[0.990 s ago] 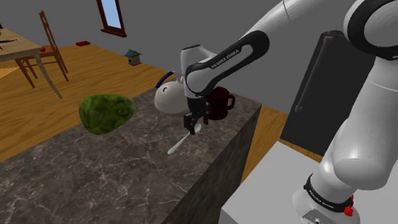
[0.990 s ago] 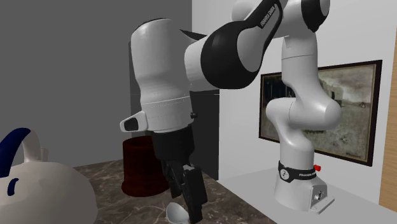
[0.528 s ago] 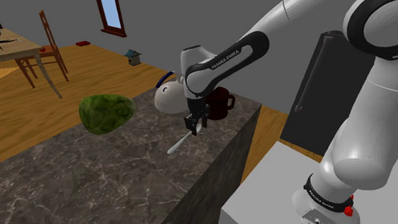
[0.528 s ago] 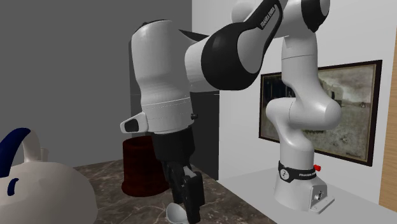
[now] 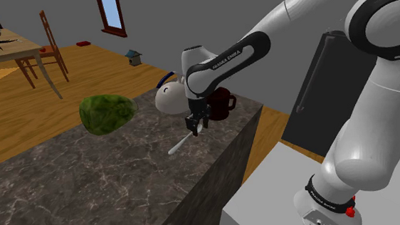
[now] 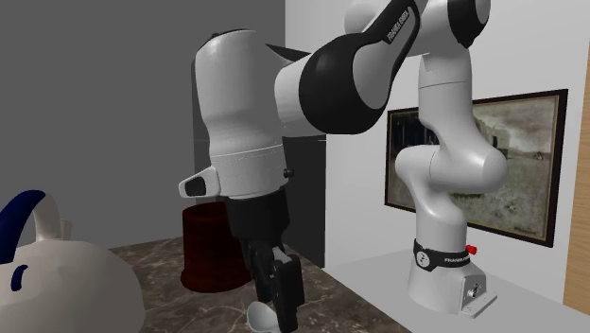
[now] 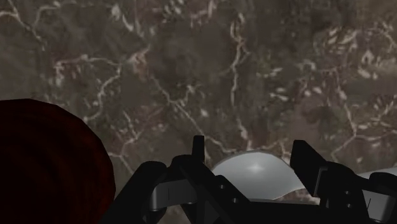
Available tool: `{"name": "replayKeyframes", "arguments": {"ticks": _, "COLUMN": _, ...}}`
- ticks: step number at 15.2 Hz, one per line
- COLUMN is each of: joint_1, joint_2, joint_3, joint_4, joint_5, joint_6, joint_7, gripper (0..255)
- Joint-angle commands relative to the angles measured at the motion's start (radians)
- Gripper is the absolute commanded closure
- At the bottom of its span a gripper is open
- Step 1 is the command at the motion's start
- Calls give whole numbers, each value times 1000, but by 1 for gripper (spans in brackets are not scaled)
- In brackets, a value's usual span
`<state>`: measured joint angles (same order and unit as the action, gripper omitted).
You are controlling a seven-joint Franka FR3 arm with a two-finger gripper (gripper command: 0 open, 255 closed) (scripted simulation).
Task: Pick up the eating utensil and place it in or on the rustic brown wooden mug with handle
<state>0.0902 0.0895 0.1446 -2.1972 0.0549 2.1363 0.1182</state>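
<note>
A pale grey spoon point(image 5: 179, 143) lies on the dark marble counter point(image 5: 116, 174), its handle pointing toward the shoulder view's lower left. My black gripper point(image 5: 195, 125) reaches straight down over the bowl end and is shut on the spoon; the rounded bowl point(image 7: 254, 174) sits clasped between the two fingers point(image 7: 198, 151). The spoon bowl point(image 6: 260, 319) rests at counter level between the fingers. The dark reddish-brown mug point(image 5: 223, 102) stands just behind the gripper near the counter's far edge, also seen as the mug point(image 6: 204, 249) and the mug point(image 7: 44, 168).
A white teapot point(image 5: 169, 96) with a blue handle stands next to the mug; the teapot point(image 6: 66, 284) fills the second exterior view's lower left. A mossy green lump point(image 5: 106, 113) sits farther along the counter. The counter's edge point(image 5: 236, 142) drops off near the stand point(image 5: 271, 205).
The fingers stood apart around the spoon's bowl a second ago and closed on it by half a second ago. Nothing has moved since.
</note>
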Motion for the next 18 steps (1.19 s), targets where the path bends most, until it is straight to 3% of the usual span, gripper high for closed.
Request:
{"name": "replayKeyframes", "arguments": {"ticks": 1, "joint_1": 0, "joint_2": 0, "joint_3": 0, "joint_4": 0, "joint_5": 0, "joint_6": 0, "joint_7": 0, "gripper": 255}}
{"name": "replayKeyframes", "arguments": {"ticks": 18, "joint_1": -3, "joint_2": -107, "joint_3": -2, "joint_4": 114, "joint_5": 10, "joint_6": -221, "joint_7": 1, "gripper": 255}}
